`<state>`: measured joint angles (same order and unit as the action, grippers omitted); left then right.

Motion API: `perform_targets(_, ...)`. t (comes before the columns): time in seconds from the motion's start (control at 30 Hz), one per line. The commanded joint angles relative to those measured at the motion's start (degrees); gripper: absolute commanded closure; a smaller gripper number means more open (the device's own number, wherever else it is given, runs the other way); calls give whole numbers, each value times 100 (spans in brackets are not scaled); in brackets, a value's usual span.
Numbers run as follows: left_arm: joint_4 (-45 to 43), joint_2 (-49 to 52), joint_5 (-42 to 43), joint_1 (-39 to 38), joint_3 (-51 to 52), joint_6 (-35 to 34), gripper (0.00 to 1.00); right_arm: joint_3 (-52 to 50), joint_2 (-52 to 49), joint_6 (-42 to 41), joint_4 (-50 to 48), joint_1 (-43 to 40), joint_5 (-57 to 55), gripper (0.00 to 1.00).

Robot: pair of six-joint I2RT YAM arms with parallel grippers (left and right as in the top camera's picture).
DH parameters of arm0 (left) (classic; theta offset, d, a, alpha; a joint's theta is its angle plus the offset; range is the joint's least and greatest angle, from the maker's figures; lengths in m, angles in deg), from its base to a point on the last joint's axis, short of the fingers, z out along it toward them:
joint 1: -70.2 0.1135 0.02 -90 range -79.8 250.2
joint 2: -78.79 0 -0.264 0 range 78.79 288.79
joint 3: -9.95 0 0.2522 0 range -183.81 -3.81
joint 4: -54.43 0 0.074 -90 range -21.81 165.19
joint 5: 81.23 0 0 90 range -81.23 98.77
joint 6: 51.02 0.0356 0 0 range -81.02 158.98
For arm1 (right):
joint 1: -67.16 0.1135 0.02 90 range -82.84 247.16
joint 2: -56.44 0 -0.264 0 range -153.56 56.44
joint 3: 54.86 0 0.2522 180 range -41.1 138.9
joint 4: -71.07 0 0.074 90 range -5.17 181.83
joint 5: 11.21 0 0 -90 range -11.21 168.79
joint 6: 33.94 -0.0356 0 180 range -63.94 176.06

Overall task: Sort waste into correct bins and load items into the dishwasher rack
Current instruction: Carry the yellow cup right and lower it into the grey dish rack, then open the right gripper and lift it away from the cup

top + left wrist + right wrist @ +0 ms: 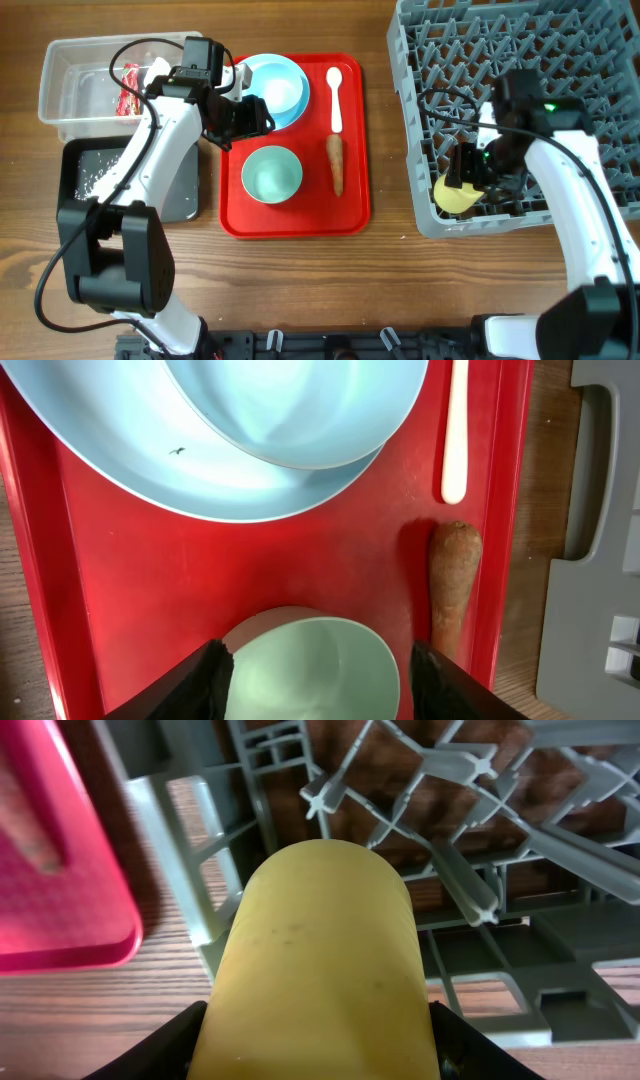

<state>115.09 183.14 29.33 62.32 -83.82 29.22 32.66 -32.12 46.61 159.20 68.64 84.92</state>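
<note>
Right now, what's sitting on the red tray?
A blue plate with a bowl on it, a second bowl, a white spoon and a carrot. The left arm covers part of the plate's rim, and anything under the bowls is hidden.

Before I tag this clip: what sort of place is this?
Likely a lab tabletop staged as a kitchen clean-up station, not a real kitchen: a dishwasher rack sits straight on a wooden table, beside a tray of dishes and two waste bins.
</note>
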Motion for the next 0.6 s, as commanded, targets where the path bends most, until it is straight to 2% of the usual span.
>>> perform_targets(0.0,7,-39,-94,-17,-85,28,41,42,-249,-214,31,17,-229,47)
perform_targets(0.17,7,-39,-94,-17,-85,28,41,42,-361,-214,26,17,-229,45)
perform_targets(0.2,4,-39,-94,-17,-85,28,41,42,-367,-210,26,17,-229,37)
perform_targets(0.23,4,-39,-94,-17,-85,28,41,42,-372,-210,26,17,-229,24)
perform_targets(0.3,4,-39,-94,-17,-85,28,41,42,-372,-203,17,17,-229,14)
perform_targets(0.57,11,-39,-94,-17,-85,28,41,264,-367,-269,-140,17,-179,13)
